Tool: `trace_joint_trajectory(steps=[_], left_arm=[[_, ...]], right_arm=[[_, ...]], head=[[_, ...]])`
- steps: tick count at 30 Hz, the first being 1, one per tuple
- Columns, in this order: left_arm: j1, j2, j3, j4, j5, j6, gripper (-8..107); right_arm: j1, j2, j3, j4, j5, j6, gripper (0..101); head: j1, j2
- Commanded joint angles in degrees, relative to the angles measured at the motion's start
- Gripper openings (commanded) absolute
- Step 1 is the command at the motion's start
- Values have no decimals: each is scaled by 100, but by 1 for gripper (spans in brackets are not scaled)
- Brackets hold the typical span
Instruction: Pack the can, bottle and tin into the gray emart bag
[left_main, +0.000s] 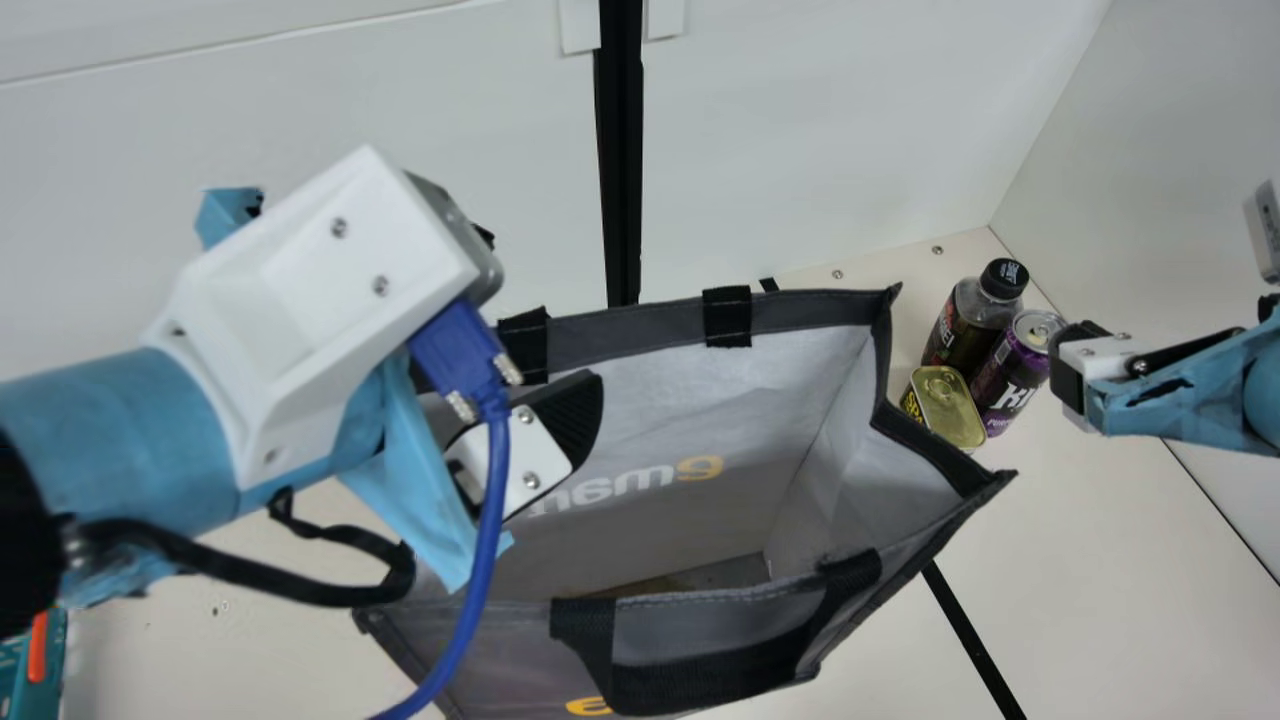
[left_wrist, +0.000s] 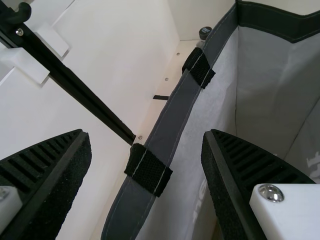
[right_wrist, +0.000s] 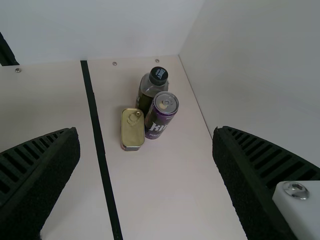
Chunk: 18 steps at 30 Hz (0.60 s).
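Observation:
My left gripper (left_main: 560, 415) is over the left part of the gray bag's back rim. In the left wrist view the left gripper (left_wrist: 146, 132) is open, its fingers on either side of the rim and strap of the gray bag (left_wrist: 172, 120). The gray bag (left_main: 650, 390) stands upright with its mouth open. Right of it, the bottle (left_main: 968, 320), purple can (left_main: 1012, 370) and gold tin (left_main: 945, 405) stand close together. My right gripper (left_main: 1075, 375) is just right of the can. The right wrist view shows the right gripper (right_wrist: 146, 132) open, with the bottle (right_wrist: 152, 87), can (right_wrist: 161, 115) and tin (right_wrist: 132, 129) beyond its fingers.
White walls (left_main: 800, 130) rise behind and at the right of the cream table (left_main: 1100, 560). A black post (left_main: 620, 150) stands behind the bag. Black tape (left_main: 965, 630) runs along the table. A teal object with an orange part (left_main: 38, 650) lies at the lower left.

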Motion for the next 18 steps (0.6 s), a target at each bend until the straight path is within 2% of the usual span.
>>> trace_joint_trajectory(steps=[1, 18], left_arm=[[-7, 77, -42, -14, 1, 17, 90], [44, 795, -246, -100, 1, 143, 90]], right_arm=[[0, 0, 0, 0, 0, 0, 91], [0, 0, 0, 0, 0, 0, 91]], head=[[-130, -5], [-130, -5]])
